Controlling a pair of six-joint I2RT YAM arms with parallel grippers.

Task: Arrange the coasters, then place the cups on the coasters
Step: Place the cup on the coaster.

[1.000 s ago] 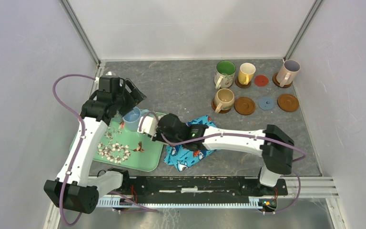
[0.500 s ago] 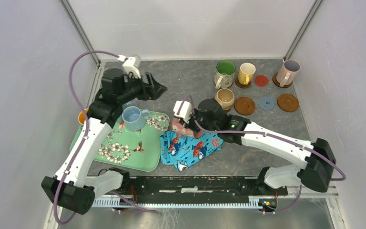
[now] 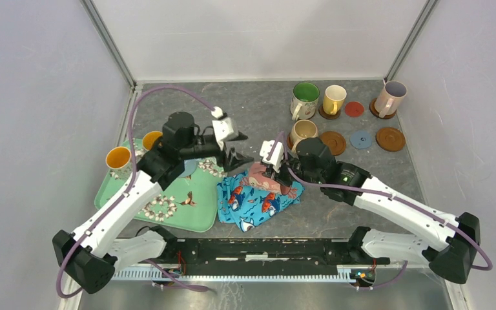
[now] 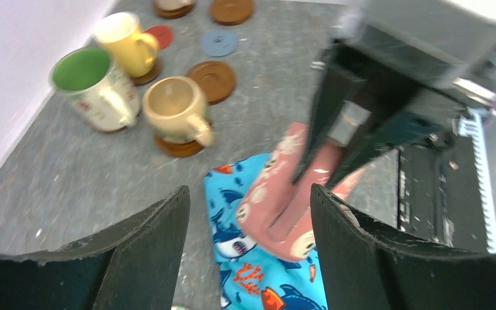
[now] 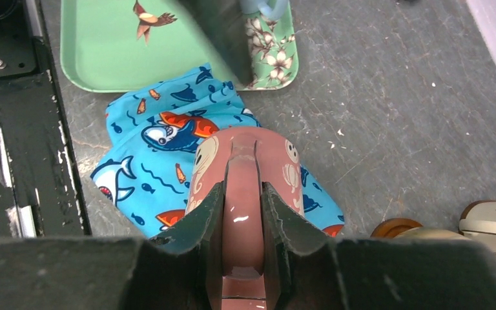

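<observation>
The grey bench (image 3: 245, 110) holds a green tray (image 3: 200, 216) just left of the fish cloth (image 3: 248, 206). The right jaws are squeezed on the pink cup (image 3: 263, 174), tipped over the cloth. The left jaws are wide apart with nothing in them, by the cloth's back left side. Four cups (image 3: 305, 100) and four bare coasters (image 3: 331, 143) sit back and right of the cloth

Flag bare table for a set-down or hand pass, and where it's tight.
Free: back strip of table between green tray and green-lined mug; near-right patch between brown coaster and the right arm. Tight: the back-right mugs and coasters, and over the fish cloth, where left gripper faces right gripper holding the pink mug.
</observation>
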